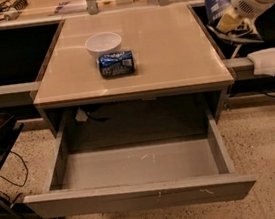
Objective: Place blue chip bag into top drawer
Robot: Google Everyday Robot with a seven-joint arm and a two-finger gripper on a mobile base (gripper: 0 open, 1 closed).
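Camera view: gripper (227, 19) upper-right, around chip bag (215, 5)

Up at the top right, the yellowish two-finger gripper (227, 19) on its white arm hung just past the right edge of the tan wooden table (171, 56), pinched onto the crinkly dark navy-blue chip bag (217, 5). Below, the wide grey metal drawer (139, 197) stood pulled out. On the tabletop sat a round white bowl (103, 43), and just in front of it a small blue drink can (116, 64) lay on its side.
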